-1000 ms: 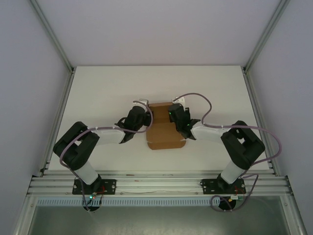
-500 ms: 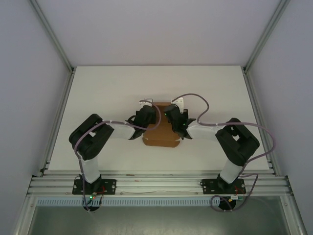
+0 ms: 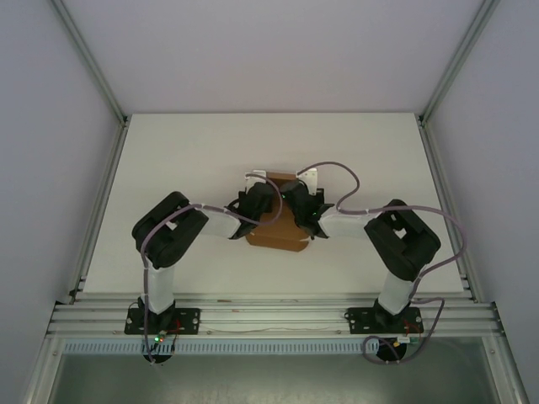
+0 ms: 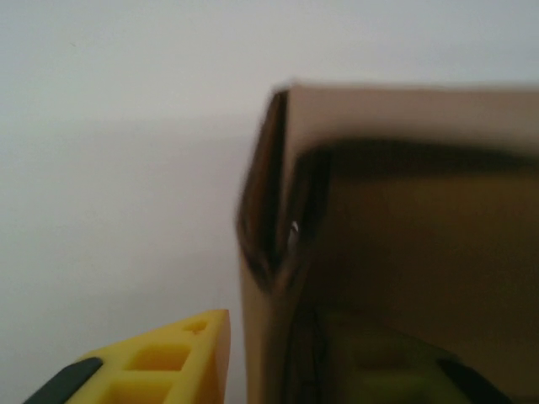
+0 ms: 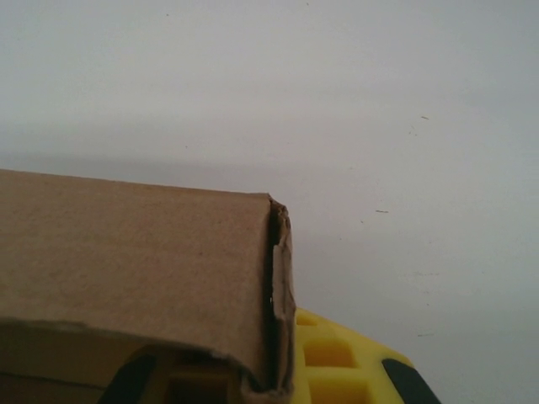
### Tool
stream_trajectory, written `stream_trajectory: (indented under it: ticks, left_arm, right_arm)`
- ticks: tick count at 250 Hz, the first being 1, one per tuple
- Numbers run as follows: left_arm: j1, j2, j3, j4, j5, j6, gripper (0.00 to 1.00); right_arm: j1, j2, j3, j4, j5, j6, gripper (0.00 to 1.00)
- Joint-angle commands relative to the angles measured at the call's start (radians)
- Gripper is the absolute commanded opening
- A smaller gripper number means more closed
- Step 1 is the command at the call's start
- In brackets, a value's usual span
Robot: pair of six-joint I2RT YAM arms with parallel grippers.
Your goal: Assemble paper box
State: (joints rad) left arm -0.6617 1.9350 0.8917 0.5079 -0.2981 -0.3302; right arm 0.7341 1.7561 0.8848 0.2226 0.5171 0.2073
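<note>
**Overhead view.** The paper box (image 3: 274,232), plain tan cardboard, is sitting at the middle of the white table (image 3: 168,168), where the two arms are meeting over it. Their black wrist housings are covering most of its upper side, so how far it is folded is hard to make out. Only a far edge and a near panel with rounded corners are showing.

**Left wrist view (blurred).** The left gripper (image 3: 261,204) is straddling an upright side wall of the box with its jaws partly spread, pinching nothing. One yellow finger (image 4: 168,366), moulded with square recesses, is standing outside the wall with a sliver of table between the two. The other finger (image 4: 396,370) is lying inside the box, dim in shadow and cut off by the lower border. The wall is showing as a doubled layer with a dark crease.

**Right wrist view.** The right gripper (image 3: 296,209) is pressing together on a doubled, slightly frayed wall edge of the box. A matte, fibrous panel is hiding most of one finger (image 5: 194,389). The other finger (image 5: 345,362) is showing just beside the edge.
</note>
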Motion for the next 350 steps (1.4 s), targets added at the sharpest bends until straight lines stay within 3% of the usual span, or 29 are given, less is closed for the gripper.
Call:
stream_trajectory:
  ticks: [1, 14, 62, 131, 170, 226, 247, 279, 314, 325, 350]
  left_arm:
    - [0.001, -0.075, -0.060, 0.038, 0.128, 0.025, 0.37]
    - [0.001, -0.103, -0.072, 0.024, 0.145, 0.023, 0.42]
    - [0.017, -0.159, -0.104, 0.011, 0.145, 0.015, 0.44]
    - [0.075, -0.157, -0.121, 0.077, 0.278, 0.030, 0.47]
    - [0.074, -0.143, -0.117, 0.095, 0.318, 0.063, 0.43]
    - [0.071, -0.116, -0.101, 0.102, 0.336, 0.051, 0.25]
    - [0.071, -0.114, -0.103, 0.102, 0.317, 0.054, 0.18]
    - [0.071, -0.113, -0.104, 0.107, 0.317, 0.065, 0.13]
    - [0.071, -0.116, -0.111, 0.120, 0.324, 0.068, 0.11]
    - [0.071, -0.117, -0.111, 0.118, 0.321, 0.070, 0.11]
    - [0.071, -0.127, -0.107, 0.110, 0.324, 0.078, 0.09]
  right_arm:
    - [0.002, 0.014, 0.015, 0.027, 0.050, -0.016, 0.00]
    - [0.001, 0.019, 0.011, 0.038, 0.051, -0.026, 0.00]
    - [0.001, 0.020, -0.024, 0.082, 0.028, -0.061, 0.01]
    - [0.001, -0.001, -0.052, 0.122, -0.003, -0.091, 0.04]
    - [0.001, 0.006, -0.042, 0.126, -0.009, -0.077, 0.08]
    - [0.001, 0.007, -0.032, 0.124, -0.020, -0.060, 0.18]
    - [0.001, -0.006, -0.038, 0.120, -0.038, -0.056, 0.27]
    - [0.001, -0.043, -0.055, 0.116, -0.089, -0.054, 0.56]
    - [0.001, -0.114, -0.084, 0.097, -0.144, -0.025, 0.78]
    - [0.001, -0.145, -0.099, 0.095, -0.147, -0.013, 1.00]
    - [0.001, -0.235, -0.141, 0.078, -0.152, 0.011, 1.00]
